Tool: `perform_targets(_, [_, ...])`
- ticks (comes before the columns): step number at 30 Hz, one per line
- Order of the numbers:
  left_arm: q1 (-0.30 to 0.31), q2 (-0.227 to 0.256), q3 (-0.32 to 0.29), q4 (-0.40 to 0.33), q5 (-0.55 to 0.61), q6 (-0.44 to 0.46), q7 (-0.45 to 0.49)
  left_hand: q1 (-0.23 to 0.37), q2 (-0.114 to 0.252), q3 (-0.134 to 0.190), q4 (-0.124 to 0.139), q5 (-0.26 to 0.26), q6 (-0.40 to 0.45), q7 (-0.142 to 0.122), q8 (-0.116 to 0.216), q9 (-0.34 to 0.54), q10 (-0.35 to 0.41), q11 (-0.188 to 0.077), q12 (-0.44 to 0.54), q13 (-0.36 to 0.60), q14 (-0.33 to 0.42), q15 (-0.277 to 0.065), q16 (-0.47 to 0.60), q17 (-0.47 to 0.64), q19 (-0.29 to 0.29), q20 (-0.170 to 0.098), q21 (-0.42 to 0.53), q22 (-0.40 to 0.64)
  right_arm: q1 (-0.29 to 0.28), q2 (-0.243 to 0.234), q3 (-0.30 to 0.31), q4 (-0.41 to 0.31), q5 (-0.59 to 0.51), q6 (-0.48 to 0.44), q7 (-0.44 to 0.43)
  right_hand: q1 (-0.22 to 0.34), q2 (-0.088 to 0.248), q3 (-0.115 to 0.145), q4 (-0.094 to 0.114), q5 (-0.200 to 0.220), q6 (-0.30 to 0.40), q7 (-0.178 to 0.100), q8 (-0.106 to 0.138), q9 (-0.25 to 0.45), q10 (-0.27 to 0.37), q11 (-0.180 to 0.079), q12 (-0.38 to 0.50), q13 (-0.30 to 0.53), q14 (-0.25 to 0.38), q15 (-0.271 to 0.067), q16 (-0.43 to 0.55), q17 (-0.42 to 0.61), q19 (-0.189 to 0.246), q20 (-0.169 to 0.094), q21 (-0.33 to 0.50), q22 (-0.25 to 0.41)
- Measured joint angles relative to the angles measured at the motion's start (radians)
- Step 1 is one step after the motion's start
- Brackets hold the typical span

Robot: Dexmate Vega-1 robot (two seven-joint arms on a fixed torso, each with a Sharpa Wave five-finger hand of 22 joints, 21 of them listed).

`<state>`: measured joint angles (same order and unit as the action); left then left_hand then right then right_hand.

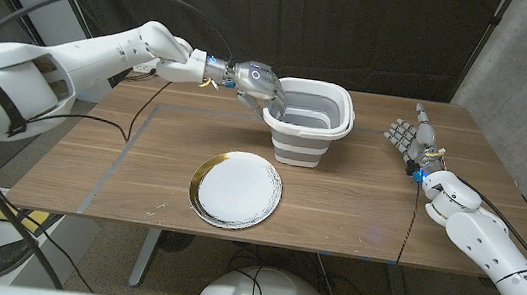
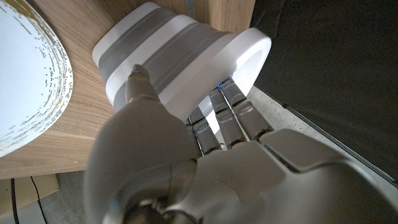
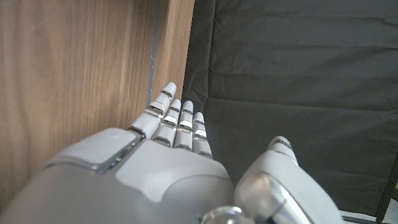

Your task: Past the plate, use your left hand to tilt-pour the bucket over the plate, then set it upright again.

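Left robot hand is around the bucket rim, plate just beside; right robot hand released

The counter is showing matt wood grain; the bucket is looking like smooth plastic, the plate glossy with a gilt rim.

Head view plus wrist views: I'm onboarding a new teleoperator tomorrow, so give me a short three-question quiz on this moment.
1. True or false: the bucket lies tipped over on the plate.
2. Which hand is around the bucket's rim: A) left hand B) right hand?
3. Fill in: the plate is white with a ___ rim.

Key: 1 false, it stands on the table beyond the plate; 2 A; 3 gold.
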<state>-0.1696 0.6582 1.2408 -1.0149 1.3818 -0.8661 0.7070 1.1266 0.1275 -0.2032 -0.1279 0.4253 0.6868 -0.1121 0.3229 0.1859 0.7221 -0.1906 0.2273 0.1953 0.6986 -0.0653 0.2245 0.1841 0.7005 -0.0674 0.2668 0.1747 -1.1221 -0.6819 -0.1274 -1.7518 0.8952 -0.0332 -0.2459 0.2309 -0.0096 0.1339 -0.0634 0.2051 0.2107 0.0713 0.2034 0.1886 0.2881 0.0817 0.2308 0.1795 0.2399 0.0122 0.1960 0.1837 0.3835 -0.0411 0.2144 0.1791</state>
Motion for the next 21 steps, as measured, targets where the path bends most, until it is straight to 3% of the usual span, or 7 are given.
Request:
perform_targets(7, [-0.018,-0.036,0.038,0.056,-0.006,-0.002,0.014,0.009,0.027,0.014,0.014,-0.04,0.059,0.012,0.006,0.0,0.051,0.018,0.0,0.002,0.056,-0.013,0.0,0.0,0.039,-0.007,0.008,0.0,-0.01,-0.003,0.006,-0.008,0.001,0.0,-0.005,0.0,0.0,0.0,0.0,0.0,0.0,0.0,0.0,0.0,0.0,0.0,0.0,0.0,0.005,0.005,0.0,0.0,0.0,0.0,0.0,0.0])
perform_targets(11, [-0.028,-0.055,0.06,0.083,-0.007,-0.002,0.025,0.031,0.05,0.044,0.014,-0.07,0.09,0.019,0.006,0.0,0.086,0.022,0.0,0.003,0.096,-0.022,0.0,0.0,0.063,-0.013,0.008,0.0,-0.015,-0.004,0.009,-0.013,0.001,0.0,-0.008,0.0,0.0,0.0,0.0,0.0,0.0,0.0,0.0,0.0,0.0,0.0,0.0,0.004,0.005,0.005,0.0,0.0,0.0,0.0,0.0,0.0])
perform_targets(14, [-0.036,-0.068,0.079,0.102,-0.007,-0.001,0.032,0.06,0.077,0.101,0.02,-0.113,0.148,0.029,0.014,0.002,0.141,0.025,0.001,0.003,0.149,-0.034,0.0,0.0,0.094,-0.019,0.016,0.004,-0.021,-0.007,0.014,-0.02,0.002,-0.002,-0.013,0.0,0.0,0.0,0.0,0.0,0.0,0.0,0.0,0.0,0.0,0.0,0.0,0.005,0.005,0.005,0.0,0.0,0.0,0.0,0.0,0.0])
perform_targets(18, [-0.044,-0.077,0.097,0.116,-0.008,0.008,0.061,0.111,0.067,0.201,0.054,-0.18,0.238,0.049,0.018,0.006,0.235,0.029,0.006,0.007,0.253,-0.062,0.005,0.0,0.171,-0.035,0.036,0.003,-0.03,-0.01,0.019,-0.029,0.002,-0.004,-0.019,0.0,0.0,0.0,0.0,0.0,0.0,0.0,0.0,0.0,0.0,0.0,0.0,0.005,0.005,0.005,-0.004,0.0,0.0,0.0,0.0,0.0])
perform_targets(21, [-0.045,-0.074,0.102,0.112,-0.012,0.012,0.072,0.13,0.059,0.253,0.07,-0.206,0.262,0.062,0.018,0.007,0.277,0.036,0.006,0.009,0.315,-0.087,0.006,-0.003,0.228,-0.041,0.051,0.001,-0.032,-0.011,0.021,-0.032,0.002,-0.005,-0.022,0.0,0.0,0.0,0.0,0.0,0.0,0.0,0.0,0.0,0.0,0.0,0.0,0.005,0.005,0.005,-0.004,0.0,0.0,0.0,-0.004,0.0])
